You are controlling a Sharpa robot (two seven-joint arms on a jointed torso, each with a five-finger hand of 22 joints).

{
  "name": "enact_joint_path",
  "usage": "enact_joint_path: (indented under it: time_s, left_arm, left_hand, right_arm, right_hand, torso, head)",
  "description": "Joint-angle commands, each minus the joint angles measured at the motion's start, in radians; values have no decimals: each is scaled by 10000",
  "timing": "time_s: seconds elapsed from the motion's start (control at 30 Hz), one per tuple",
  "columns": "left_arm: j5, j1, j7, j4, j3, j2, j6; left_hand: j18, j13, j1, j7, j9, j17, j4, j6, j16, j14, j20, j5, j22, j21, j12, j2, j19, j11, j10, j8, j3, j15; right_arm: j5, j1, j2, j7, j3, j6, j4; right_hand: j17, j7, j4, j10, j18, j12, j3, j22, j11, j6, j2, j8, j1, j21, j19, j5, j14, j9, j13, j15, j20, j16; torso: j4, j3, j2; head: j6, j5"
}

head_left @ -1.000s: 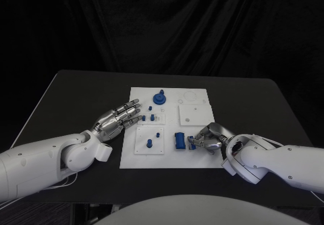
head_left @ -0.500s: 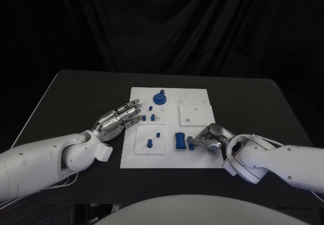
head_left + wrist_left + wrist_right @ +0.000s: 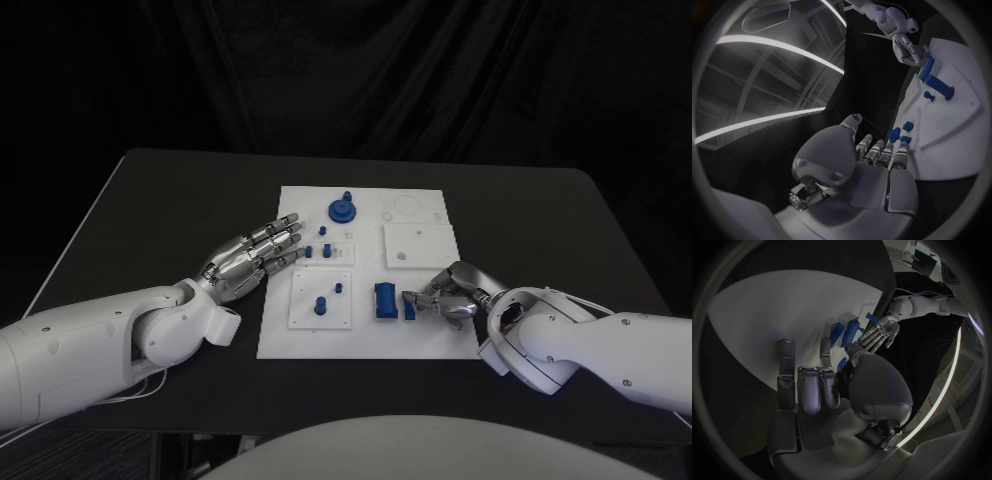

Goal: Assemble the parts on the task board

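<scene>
Black table [image 3: 173,200] against a dark curtain backdrop. The white task board [image 3: 368,340] lies in the middle of the table, and all places below are given from it.

Left hand [image 3: 257,255] hovers at the board's left edge, palm down, fingers straight and slightly spread, tips reaching over the edge. Nothing in it. In the left wrist view the same hand [image 3: 879,165] is held flat with fingertips [image 3: 901,147] just at the board's rim, close to two small blue pegs [image 3: 900,131].

Right hand [image 3: 450,295] is over the board's lower right part, fingers curled in toward a small blue part [image 3: 410,309] beside a larger blue block [image 3: 384,300]. Fingertips look to be at or on the small part; whether it is actually pinched, I cannot tell. In the right wrist view the right hand [image 3: 817,390] shows two fingers extended over the white surface and the thumb side bent toward blue pieces [image 3: 842,332]; contact unclear there as well.

Elsewhere on the board: a blue round part with an upright stem [image 3: 340,208] near the far edge, centre-left. Small blue pegs [image 3: 325,247] on a raised white plate just left of centre. Two more blue pieces [image 3: 327,297] on a white plate at lower left. A plain white square plate [image 3: 418,243] right of centre.
</scene>
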Motion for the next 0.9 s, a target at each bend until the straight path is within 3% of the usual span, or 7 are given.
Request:
enact_joint_path:
  time_s: [0.03,0.23,0.3,0.5,0.67,0.7,0.9]
  left_arm:
    - [16,-29,122,36,5,-32,129]
    - [16,-50,148,54,5,-60,117]
    - [15,-57,211,69,5,-69,109]
    - [13,-67,593,194,6,-147,-35]
    - [12,-69,1142,429,7,-361,-385]
    - [11,-69,1245,470,7,-398,-430]
    - [-255,-65,2403,1013,8,-779,-869]
  left_hand:
    - [135,13,-100,23,14,-15,3,11,-36,-2,90,43,6,43,67,-3,1,64,-18,62,34,48]
    - [138,14,-103,55,15,-15,6,14,-36,-2,93,44,9,44,80,-9,3,54,-20,64,49,48]
    - [138,14,-103,55,15,-15,6,14,-36,-2,93,44,9,44,80,-9,3,54,-20,64,49,48]
    - [136,27,-48,20,28,-6,-37,111,-18,10,111,94,12,47,149,-36,9,50,18,85,123,73]
    - [146,34,22,82,50,-4,-103,305,-14,13,88,283,2,43,236,-91,7,46,43,126,226,39]
    - [151,38,46,111,58,-3,-131,375,-13,13,63,417,-6,39,267,-114,3,43,58,141,261,10]
    - [150,90,108,185,115,25,-135,1008,49,63,-147,1036,21,56,580,-239,29,-98,330,264,371,-194]
  right_arm:
    - [-654,-21,-168,508,1,-480,266]
    - [-1077,-22,-426,571,-2,-379,566]
    - [-1145,-22,-504,547,-3,-291,607]
    - [-1218,-23,-707,329,-5,143,651]
    - [-1249,-25,-862,89,-8,558,662]
    - [-1257,-25,-877,58,-8,604,661]
    - [-1310,-28,-962,-225,-9,1046,614]
  right_hand:
    - [1875,-55,33,1061,-84,27,-242,687,-79,-188,33,504,137,278,199,3,756,408,2628,-42,-64,104]
    - [2031,-137,300,1061,-145,27,-748,767,-158,-562,117,1413,143,655,412,-341,836,1158,2628,-117,-143,157]
    - [2174,-171,383,1061,-193,27,-1102,826,-188,-664,193,1734,-168,915,548,-467,899,1400,2628,-153,-166,209]
    - [2360,-241,384,1061,-252,27,-1519,913,-251,-729,382,2169,-361,1312,750,-718,978,1697,2628,-207,-223,275]
    - [2365,-291,289,1061,-264,27,-1667,923,-301,-940,481,2474,160,1403,783,21,981,1916,2628,-256,-276,276]
    - [2501,-323,214,1061,-302,27,-1679,981,-328,-944,484,2653,414,1641,887,374,1032,2048,2628,-281,-299,324]
    - [2634,-466,142,1061,-393,27,-1792,1105,-460,-1106,532,3456,915,2217,1159,851,1079,2719,2628,-397,-409,372]
  torso:
    - [-6,1,3]
    - [-4,7,4]
    - [-9,5,0]
    - [-13,6,-1]
    - [-5,2,-3]
    - [-2,-1,1]
    - [0,-1,2]
  head:
    - [0,10]
    - [0,-12]
    - [0,0]
    - [0,30]
    - [0,10]
    - [0,0]
    - [0,-52]
